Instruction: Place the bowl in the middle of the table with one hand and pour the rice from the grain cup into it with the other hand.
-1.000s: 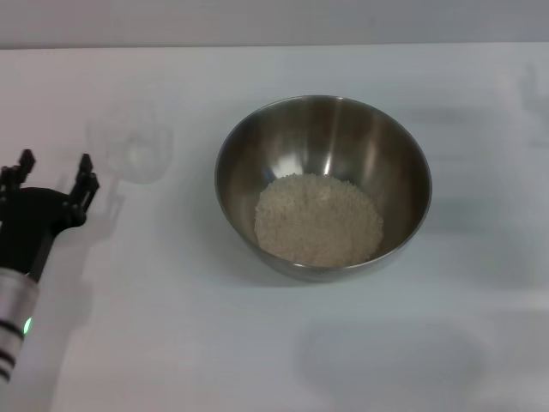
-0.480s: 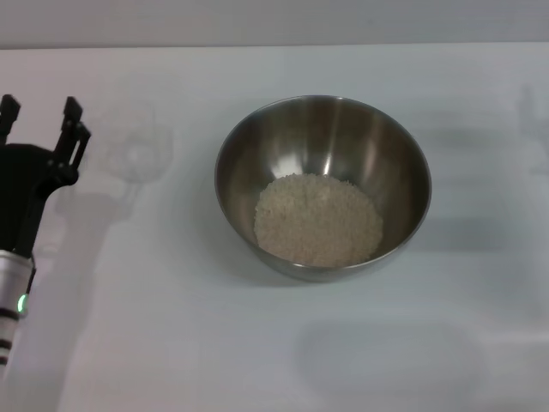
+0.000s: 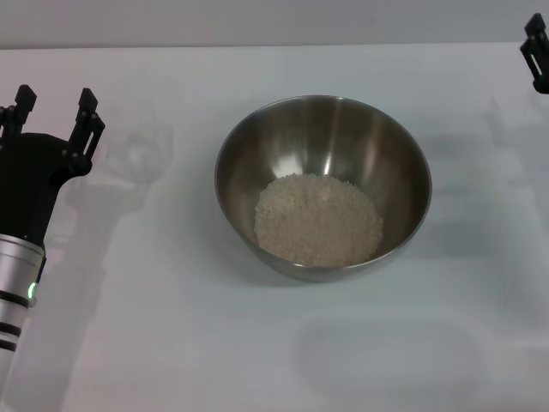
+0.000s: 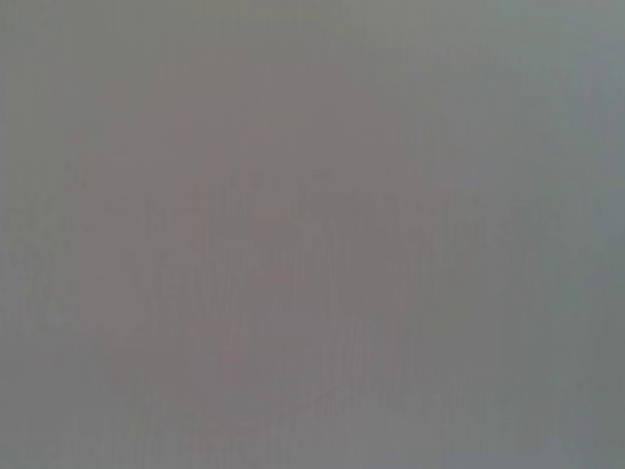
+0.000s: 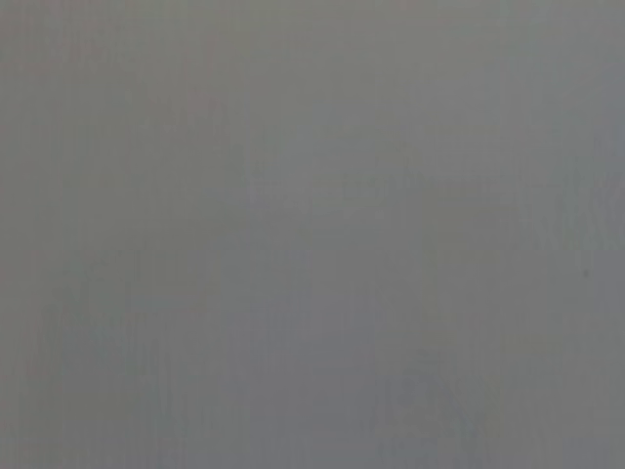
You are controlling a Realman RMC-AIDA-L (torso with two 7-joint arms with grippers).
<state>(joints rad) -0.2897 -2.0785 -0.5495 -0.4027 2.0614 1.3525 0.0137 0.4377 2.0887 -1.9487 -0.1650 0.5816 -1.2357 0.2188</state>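
- Head view: the bowl (image 3: 322, 184) sits mid-desk (image 3: 171, 343) holding the rice (image 3: 318, 219); the left tool (image 3: 51, 107), fingers spread and empty, hovers beside the faint grain cup (image 3: 137, 146) and could topple it.
- Same view: the right tool (image 3: 538, 51) shows at the edge; its grip cannot be told.
- Wrist views: both show only blank grey.

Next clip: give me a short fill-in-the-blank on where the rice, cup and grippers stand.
1. The rice lies heaped inside the ____.
2. The grain cup stands on the table, looking ____ of rice.
3. The left gripper is beside the cup with its fingers ____.
4. The right gripper shows only at the view's far ____ edge.

Missing words: bowl; empty; open; right
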